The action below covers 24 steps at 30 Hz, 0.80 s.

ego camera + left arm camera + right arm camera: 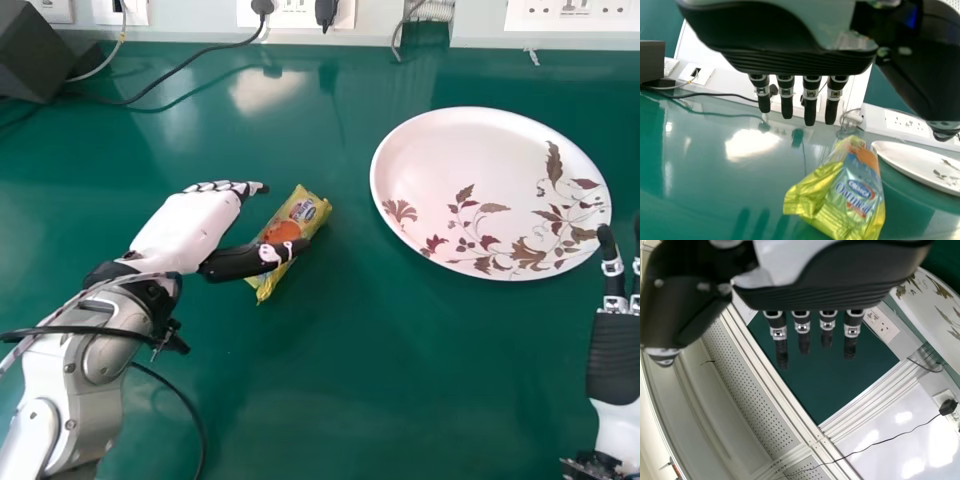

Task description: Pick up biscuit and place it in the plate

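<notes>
**Left hand spreads beside biscuit packet, short of the plate**

The biscuit packet lies aslant on the green desk, between the left hand and the plate, with a gap of bare desk separating it from the plate's rim. Its wrapper is yellow, with a blue panel and an orange patch.

The left hand reaches in from the left of the head view, raised above the desk. Its fingers are straight, with small gaps between them, and are clamped on nothing. Its thumb stands well apart from them and crosses over the packet in the head view; whether it touches the wrapper, I cannot tell.

The plate is broad, white and oval, with brown leaves and flowers printed along the side nearer the robot. It rests flat on the desk.

At the right edge of the head view, the right hand is near the plate. Its fingers are straight too, slightly apart, and hold nothing.

Behind, a dark box sits at the desk's far left, a black cable runs across the surface, and sockets line the wall.
</notes>
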Available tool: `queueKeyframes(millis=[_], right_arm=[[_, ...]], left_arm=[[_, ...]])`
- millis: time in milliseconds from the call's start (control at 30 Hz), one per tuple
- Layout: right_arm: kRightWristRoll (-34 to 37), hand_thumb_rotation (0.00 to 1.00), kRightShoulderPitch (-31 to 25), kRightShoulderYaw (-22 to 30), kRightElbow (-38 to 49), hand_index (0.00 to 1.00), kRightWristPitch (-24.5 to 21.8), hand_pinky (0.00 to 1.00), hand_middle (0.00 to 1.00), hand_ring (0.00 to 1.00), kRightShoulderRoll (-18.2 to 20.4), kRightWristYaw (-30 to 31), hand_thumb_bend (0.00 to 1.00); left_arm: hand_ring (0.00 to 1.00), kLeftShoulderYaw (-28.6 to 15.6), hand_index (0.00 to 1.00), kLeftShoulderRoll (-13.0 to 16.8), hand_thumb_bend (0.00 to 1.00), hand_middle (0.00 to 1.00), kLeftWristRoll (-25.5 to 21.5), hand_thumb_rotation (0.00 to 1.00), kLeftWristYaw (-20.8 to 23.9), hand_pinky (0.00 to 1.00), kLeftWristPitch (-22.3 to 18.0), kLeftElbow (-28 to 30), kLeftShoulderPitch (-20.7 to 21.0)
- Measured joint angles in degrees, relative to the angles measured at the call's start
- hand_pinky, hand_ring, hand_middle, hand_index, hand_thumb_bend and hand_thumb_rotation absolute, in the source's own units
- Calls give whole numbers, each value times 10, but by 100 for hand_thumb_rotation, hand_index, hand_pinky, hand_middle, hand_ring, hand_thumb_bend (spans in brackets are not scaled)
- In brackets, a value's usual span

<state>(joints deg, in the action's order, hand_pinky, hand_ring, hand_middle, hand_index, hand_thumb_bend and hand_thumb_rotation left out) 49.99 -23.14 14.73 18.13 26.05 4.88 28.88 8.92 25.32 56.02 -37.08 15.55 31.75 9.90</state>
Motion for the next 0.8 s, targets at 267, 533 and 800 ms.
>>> queueKeyframes(millis=[267,533,800], right_arm=[[0,31,0,-3,2,85,0,73,96,97,0,0,100],[1,28,0,-5,4,84,0,72,96,96,0,0,98],[1,26,-1,-9,7,83,0,72,96,96,0,0,98]], left_arm=[[100,12,94,1,100,95,12,62,-8,100,0,-23,10],[99,27,93,2,100,95,18,62,-19,100,-1,-49,26],[100,39,94,3,100,95,20,63,-25,100,-2,-71,36]])
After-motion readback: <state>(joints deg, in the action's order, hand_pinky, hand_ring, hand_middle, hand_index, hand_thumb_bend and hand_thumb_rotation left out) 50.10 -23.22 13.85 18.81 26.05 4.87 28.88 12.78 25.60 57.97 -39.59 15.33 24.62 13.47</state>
